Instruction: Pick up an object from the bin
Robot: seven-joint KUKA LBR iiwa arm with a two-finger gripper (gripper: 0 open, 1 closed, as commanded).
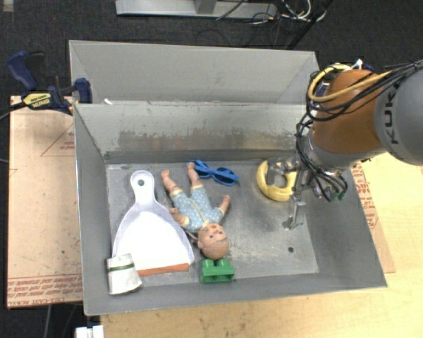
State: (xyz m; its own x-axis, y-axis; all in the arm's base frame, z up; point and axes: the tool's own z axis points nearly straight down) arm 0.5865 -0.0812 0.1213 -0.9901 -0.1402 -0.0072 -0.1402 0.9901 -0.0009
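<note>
A grey metal bin (197,132) seen from above, with a handful of small things lying loose on its floor. They look scattered as they fell, not arranged.

Nearest the viewer, at the front left, lies a small white roll (123,273). To its right is a green block (217,270). Behind the roll a white dustpan (151,238) lies flat, handle pointing toward the back. A doll (197,213) in pale blue lies face up, its head just beside the block and its side against the dustpan's edge. Further back lies a small blue item (213,172), perhaps toy glasses.

The arm comes in from the right. Its gripper (294,213) hangs low in the right half of the bin, well apart from the doll. Right at its fingers sits a yellow ring (273,182), the closest thing to it. Whether they touch is unclear.

How far the gripper is open cannot be told, and nothing can be seen held in it. Judging by this, no object has been picked up yet. The ring seems the likeliest candidate, being nearest and clear of the rest.
</note>
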